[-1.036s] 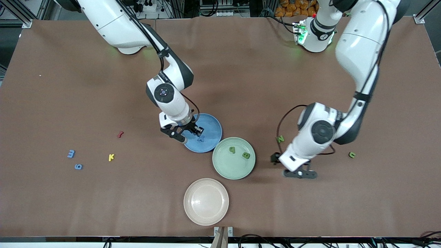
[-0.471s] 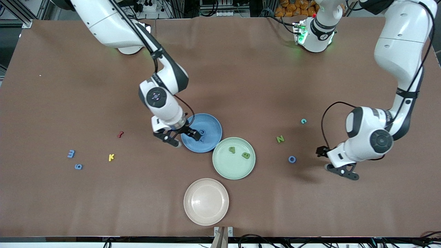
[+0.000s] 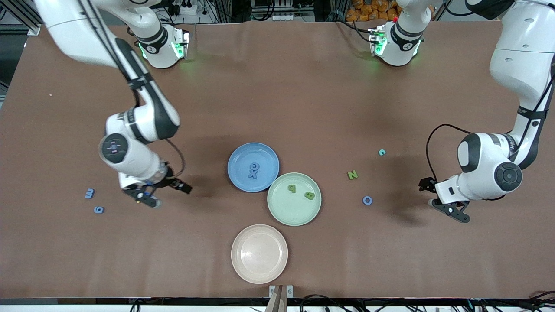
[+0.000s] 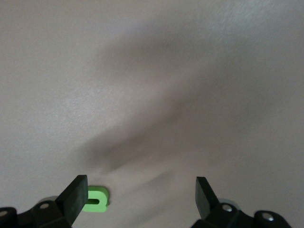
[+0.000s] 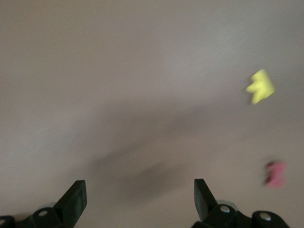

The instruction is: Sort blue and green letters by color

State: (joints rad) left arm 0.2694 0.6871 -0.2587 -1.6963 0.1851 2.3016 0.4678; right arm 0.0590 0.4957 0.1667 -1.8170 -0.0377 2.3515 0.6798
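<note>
Letters are only partly sorted, as I read it from here. Nearest me sits a beige plate point(image 3: 243, 268), smooth, round and shallow-rimmed. Just past it a blue 6 point(image 3: 99, 209) lies on the tabletop point(image 3: 303, 86) toward the right arm's end, and a blue O point(image 3: 367, 200), a chunky ring, toward the left arm's end. The green plate point(image 3: 282, 212) holds two olive letters point(image 3: 292, 188), and a blue 3 point(image 3: 89, 193) lies beside the 6.

The right gripper point(image 3: 167, 195) hangs over bare cloth by the 3 and 6, fingers point(image 5: 76, 197) spread wide and holding nothing. Its wrist view shows a yellow K point(image 5: 260, 87) and a red squiggle point(image 5: 274, 173) close by. I could easily drop onto one of those by mistake, since they lie nearer its line than the blue pieces.

The left gripper point(image 3: 444, 203) hovers at its own end, fingers point(image 4: 76, 192) also wide and empty. A bright green letter point(image 4: 96, 199) sits just beside one finger, not between the two. Closing here would likely miss it, or flick so light a piece across the matte brown covering.

Farther off are a green N point(image 3: 353, 175), then the blue plate point(image 3: 238, 151) with two blue letters point(image 3: 253, 170), then a teal c point(image 3: 381, 152), whose colour could send it to either plate
</note>
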